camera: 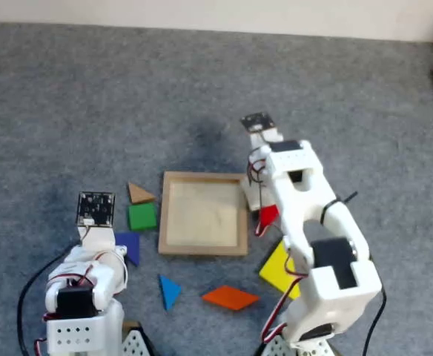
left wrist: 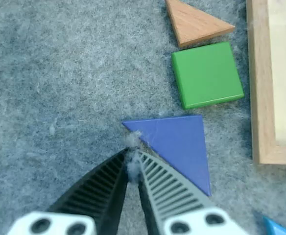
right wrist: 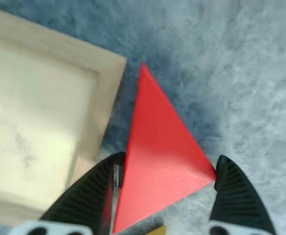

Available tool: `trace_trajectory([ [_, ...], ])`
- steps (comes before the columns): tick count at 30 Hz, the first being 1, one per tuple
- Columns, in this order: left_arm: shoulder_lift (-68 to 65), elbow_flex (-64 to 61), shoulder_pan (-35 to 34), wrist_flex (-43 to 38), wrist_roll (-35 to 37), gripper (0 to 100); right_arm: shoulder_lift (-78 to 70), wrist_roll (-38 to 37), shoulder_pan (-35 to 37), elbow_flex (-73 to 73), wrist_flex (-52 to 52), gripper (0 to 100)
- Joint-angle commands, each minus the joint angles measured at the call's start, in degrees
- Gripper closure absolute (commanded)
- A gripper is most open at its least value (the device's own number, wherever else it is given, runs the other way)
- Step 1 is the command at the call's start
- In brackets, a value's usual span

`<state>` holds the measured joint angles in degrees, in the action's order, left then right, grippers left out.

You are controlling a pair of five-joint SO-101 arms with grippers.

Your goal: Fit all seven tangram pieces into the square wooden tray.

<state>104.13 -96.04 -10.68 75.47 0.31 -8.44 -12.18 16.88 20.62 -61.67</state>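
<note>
**Right gripper (right wrist: 168,164) clamps the red triangle (right wrist: 157,142) beside the tray (camera: 202,176); six pieces lie on the carpet (camera: 90,89).**

At far left, the left gripper (left wrist: 132,159) hangs low over the carpet, jaws pressed together on nothing, tips just beside the navy triangle (left wrist: 177,144). Past it lie the green square (left wrist: 206,73) and the tan triangle (left wrist: 194,22), both near the tray's left rim. On the arms' side of the tray sit the light-blue triangle (camera: 169,291) and the orange parallelogram (camera: 230,297). The red triangle, pinched between the right jaws, sits outside the tray's right rim, near a corner. The yellow triangle (camera: 277,268) lies partly under that arm.
</note>
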Motion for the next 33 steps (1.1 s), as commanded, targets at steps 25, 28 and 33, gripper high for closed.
trace_trajectory([
  [25, 0.31, -1.19, -0.57, 0.26, -0.09, 100, 12.35, 20.84, 22.29, -0.75, -0.13, 80.3],
  [28, 0.31, -1.19, -0.57, 0.26, -0.09, 100, 10.51, 23.82, 25.71, -2.68, -0.48, 80.3],
  [33, 0.31, -1.19, -0.57, 0.26, -0.09, 100, 4.35, 27.69, 28.00, -8.31, -0.57, 80.3],
])
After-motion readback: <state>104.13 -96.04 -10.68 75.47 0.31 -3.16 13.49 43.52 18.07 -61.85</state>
